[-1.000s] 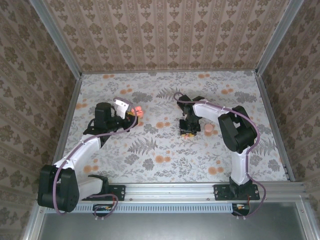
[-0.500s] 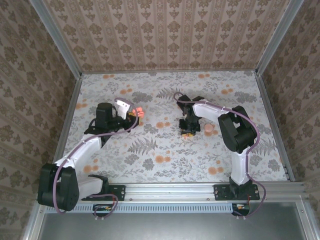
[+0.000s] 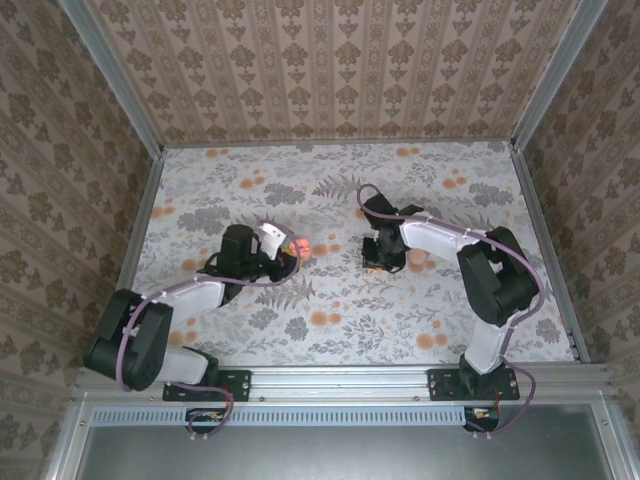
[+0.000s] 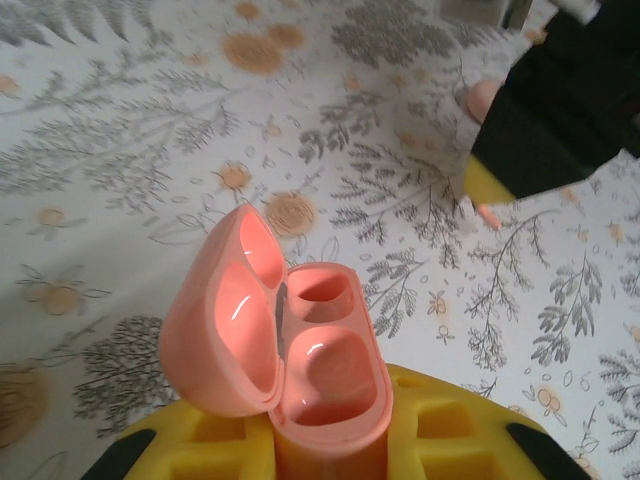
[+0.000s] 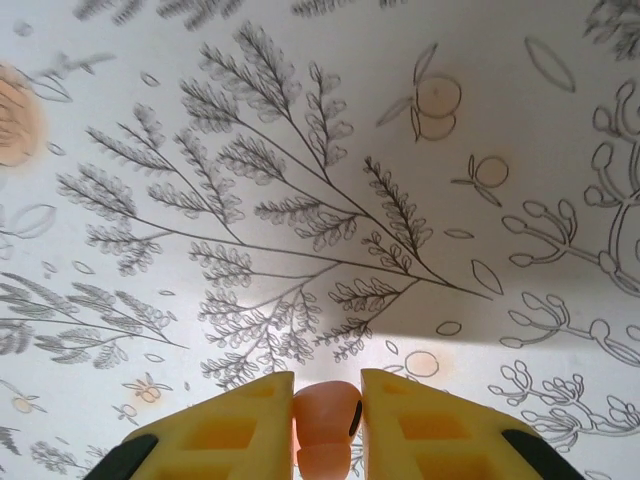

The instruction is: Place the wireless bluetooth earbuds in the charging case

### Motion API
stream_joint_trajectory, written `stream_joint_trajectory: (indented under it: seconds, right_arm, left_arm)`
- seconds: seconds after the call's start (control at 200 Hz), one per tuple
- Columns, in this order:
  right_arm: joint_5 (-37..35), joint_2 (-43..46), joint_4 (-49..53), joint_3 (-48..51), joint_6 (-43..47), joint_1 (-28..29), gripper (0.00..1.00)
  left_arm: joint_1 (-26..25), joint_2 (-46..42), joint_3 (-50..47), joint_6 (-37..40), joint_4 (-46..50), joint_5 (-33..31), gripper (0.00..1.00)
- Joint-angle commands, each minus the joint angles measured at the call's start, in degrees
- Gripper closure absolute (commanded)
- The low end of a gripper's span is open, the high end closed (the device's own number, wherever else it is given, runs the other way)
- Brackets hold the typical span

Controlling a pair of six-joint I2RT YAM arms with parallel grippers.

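Right wrist: earbud [image 5: 326,428] clamped inside right hand [image 5: 327,392].

Left arm [image 3: 195,293]: white shell, black joints, on my feed.
Right arm [image 3: 437,238]: the same.
Cables [image 3: 360,192]: purple, I count one each.
Fingers [image 5: 235,425]: yellow, pocketed.

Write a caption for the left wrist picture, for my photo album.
The left hand grips a coral-pink charging case, lid flipped open, over a flower-printed table.
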State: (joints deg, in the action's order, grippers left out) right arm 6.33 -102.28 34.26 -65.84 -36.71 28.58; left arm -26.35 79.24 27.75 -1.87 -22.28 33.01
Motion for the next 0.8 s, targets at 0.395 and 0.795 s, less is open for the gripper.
stream_joint_trajectory:
  seconds: [0.395, 0.795]
  right_arm:
    - [-1.10, 9.89, -29.49, 11.66, -4.42, 2.71, 0.78]
    - [-1.99, 12.78, -43.00, 16.35, -5.56, 5.16, 0.78]
  left_arm:
    - [-6.52, 11.16, 0.32, 3.68, -18.91, 1.35, 0.82]
    - [-8.45, 14.64, 2.56, 1.33, -21.95, 1.43, 0.82]
